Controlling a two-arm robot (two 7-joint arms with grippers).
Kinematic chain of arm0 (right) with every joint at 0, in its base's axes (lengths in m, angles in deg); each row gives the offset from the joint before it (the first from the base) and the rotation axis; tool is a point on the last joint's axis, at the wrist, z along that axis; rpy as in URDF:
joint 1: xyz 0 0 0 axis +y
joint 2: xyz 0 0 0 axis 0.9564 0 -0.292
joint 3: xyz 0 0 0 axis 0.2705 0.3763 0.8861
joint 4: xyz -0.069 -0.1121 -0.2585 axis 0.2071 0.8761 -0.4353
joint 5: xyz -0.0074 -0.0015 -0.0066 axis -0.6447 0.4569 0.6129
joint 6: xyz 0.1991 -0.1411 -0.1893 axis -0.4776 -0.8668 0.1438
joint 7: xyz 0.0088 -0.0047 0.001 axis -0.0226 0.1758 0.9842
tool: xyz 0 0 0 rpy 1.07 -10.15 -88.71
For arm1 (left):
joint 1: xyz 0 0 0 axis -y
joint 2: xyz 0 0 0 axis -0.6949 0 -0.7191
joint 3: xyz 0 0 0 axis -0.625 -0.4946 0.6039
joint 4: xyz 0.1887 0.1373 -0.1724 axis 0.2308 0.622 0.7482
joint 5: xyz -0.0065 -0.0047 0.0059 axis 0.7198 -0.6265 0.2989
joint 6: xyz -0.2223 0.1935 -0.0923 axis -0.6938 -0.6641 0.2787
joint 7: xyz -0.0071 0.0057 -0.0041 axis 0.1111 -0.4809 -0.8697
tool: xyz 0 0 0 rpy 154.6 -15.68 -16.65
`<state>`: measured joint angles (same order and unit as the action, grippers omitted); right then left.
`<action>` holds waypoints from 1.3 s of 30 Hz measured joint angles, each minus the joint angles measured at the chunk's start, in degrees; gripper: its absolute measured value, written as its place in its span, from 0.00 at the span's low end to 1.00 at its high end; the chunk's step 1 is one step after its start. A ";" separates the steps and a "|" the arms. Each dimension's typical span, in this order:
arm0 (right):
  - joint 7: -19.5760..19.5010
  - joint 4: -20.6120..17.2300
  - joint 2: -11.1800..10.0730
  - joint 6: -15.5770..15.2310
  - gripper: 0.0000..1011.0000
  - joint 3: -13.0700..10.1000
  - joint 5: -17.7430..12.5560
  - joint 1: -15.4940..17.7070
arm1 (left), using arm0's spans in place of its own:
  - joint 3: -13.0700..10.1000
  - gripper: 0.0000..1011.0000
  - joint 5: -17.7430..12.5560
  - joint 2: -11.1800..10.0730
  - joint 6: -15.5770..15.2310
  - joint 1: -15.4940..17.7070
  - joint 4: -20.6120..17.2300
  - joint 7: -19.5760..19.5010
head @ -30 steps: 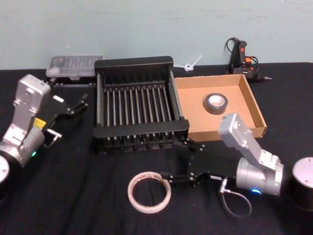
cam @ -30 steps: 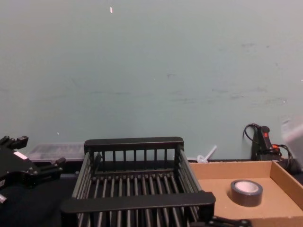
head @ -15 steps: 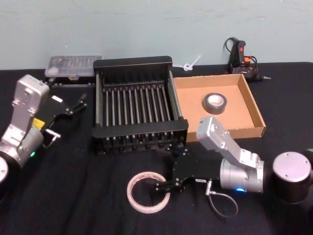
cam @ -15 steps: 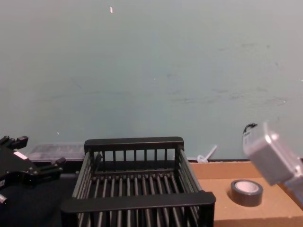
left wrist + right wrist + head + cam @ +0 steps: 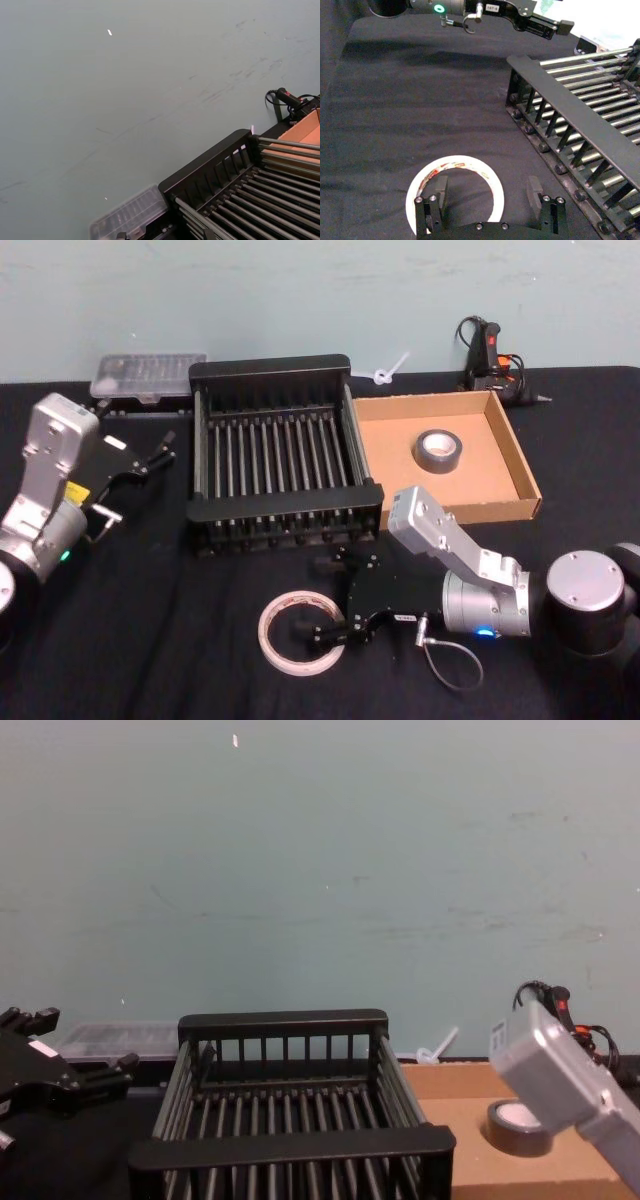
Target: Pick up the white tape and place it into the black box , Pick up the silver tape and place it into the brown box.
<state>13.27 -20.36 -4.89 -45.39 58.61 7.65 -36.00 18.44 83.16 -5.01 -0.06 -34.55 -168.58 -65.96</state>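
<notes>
The white tape (image 5: 303,633) lies flat on the black cloth in front of the black box (image 5: 272,368). My right gripper (image 5: 328,598) is open at the ring's right side. In the right wrist view one finger (image 5: 440,189) sits inside the white tape (image 5: 454,162) and the other finger stands outside it, toward the black box (image 5: 570,107). The silver tape (image 5: 438,450) lies inside the brown box (image 5: 520,465), right of the crate. From the chest the silver tape (image 5: 520,1125) shows partly behind my right arm. My left gripper (image 5: 165,447) is open and parked left of the crate.
A clear lidded container (image 5: 150,375) sits behind the crate's left corner. A black glue gun (image 5: 490,355) and a white zip tie (image 5: 392,370) lie at the back near the wall. Black cloth covers the table.
My right arm has swung left and toward the table's front, bringing its open fingers down onto the white tape's right side. The left arm and both tapes have stayed put.
</notes>
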 joint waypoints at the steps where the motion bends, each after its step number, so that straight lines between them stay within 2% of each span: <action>1: -0.10 0.00 -0.05 -0.09 0.99 0.11 0.04 -0.05 | 0.00 0.99 0.00 0.00 0.00 0.00 0.00 0.00; 10: -1.70 -0.19 -0.31 -1.83 0.99 1.10 1.29 -0.58 | 0.00 0.99 0.00 0.00 0.00 0.00 0.00 0.00; 29: -3.03 0.09 0.96 -6.53 0.99 2.02 1.93 -2.24 | 0.00 0.99 0.00 0.00 0.00 0.00 0.00 0.00; 39: -3.88 0.26 1.32 -6.85 0.99 2.07 2.39 -2.34 | 0.00 0.99 0.00 0.00 0.00 0.00 0.00 0.00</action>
<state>9.38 -20.09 -3.57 -52.24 60.68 10.04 -38.34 18.44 83.16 -5.01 -0.06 -34.55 -168.58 -65.96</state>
